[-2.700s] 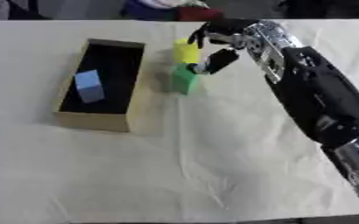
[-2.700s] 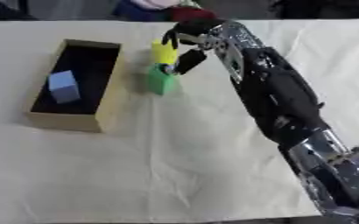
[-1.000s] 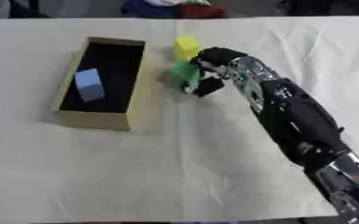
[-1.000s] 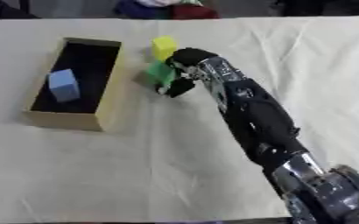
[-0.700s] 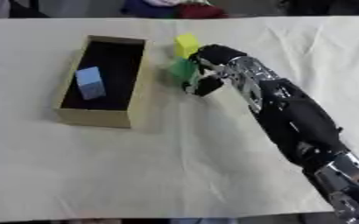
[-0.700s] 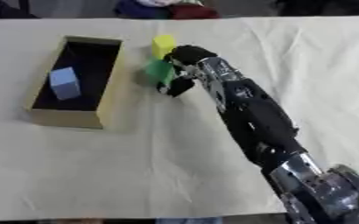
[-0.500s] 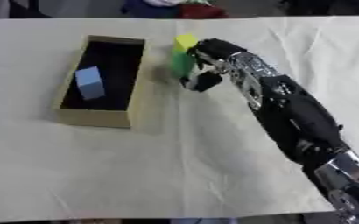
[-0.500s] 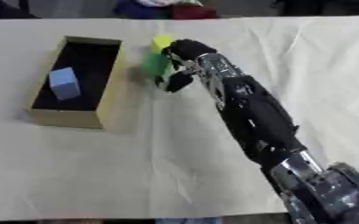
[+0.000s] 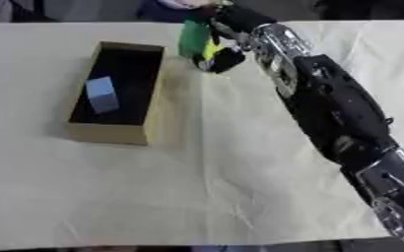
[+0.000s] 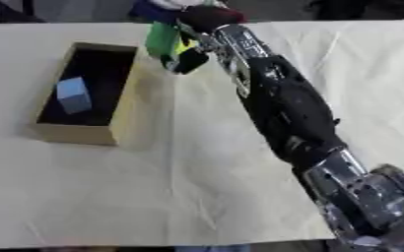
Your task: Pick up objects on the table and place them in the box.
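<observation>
My right hand (image 9: 227,22) reaches far across the table and is shut on a green block (image 9: 192,38), which hangs lifted above the cloth just right of the box. A yellow block (image 9: 212,48) shows right behind the green one, partly hidden by my fingers. The open cardboard box (image 9: 113,134) stands at the left with a dark inside, and a light blue block (image 9: 102,94) lies in it. My left hand shows in neither view.
A cream cloth (image 9: 197,197) covers the table, creased toward the near edge. Dark shapes and some clothing (image 10: 162,10) line the far edge behind the box. My right arm (image 9: 335,113) stretches diagonally over the right half of the table.
My right hand has closed on the green block and raised it off the cloth, up and toward the far edge. The yellow block stays by the hand. The box has not moved.
</observation>
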Robot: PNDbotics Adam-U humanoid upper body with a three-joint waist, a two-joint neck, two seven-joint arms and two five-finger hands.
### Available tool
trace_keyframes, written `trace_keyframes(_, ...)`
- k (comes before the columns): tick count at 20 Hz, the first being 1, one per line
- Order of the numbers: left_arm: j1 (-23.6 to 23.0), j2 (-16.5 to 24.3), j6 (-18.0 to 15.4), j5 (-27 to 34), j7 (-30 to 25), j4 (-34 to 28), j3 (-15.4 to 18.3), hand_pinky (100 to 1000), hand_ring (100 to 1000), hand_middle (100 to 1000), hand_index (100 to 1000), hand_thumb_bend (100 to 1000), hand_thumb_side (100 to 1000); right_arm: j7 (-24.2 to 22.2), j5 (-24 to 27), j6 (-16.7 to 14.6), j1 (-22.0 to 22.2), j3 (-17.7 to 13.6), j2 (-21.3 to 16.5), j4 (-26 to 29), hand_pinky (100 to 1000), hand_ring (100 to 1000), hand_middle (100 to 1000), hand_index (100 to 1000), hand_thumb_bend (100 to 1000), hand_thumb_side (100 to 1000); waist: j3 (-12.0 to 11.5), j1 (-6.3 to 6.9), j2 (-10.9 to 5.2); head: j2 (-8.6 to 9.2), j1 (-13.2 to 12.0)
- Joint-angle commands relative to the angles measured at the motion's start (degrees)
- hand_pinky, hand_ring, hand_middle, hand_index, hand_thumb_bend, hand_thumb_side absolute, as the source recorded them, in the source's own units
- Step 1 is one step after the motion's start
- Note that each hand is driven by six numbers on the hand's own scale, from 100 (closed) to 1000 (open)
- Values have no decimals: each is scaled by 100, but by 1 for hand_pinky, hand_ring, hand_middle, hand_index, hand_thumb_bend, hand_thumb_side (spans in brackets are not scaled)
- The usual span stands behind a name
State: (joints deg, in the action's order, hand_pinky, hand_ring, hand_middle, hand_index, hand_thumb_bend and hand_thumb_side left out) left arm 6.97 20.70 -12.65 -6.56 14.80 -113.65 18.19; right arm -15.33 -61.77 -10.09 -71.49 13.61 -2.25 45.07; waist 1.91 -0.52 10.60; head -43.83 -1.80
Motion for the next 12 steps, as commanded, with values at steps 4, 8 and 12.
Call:
trace_keyframes(4,67,144,-16,30,-34,-94,-13,730,622,727,793,100,741,-200,59,-33,-346,15,335,129,769,780,457,685,100,478,-99,14,-110,-29,66)
trace_keyframes(8,85,133,-19,41,-48,-94,-17,730,622,727,793,100,742,-270,-128,-40,-358,-49,592,-174,766,777,463,687,100,511,-171,15,-88,-29,95)
trace_keyframes(12,102,124,-17,47,-62,-94,-20,730,622,728,793,100,742,-279,-265,-48,-315,-153,782,-425,764,771,463,686,100,536,-219,25,-62,-29,101)
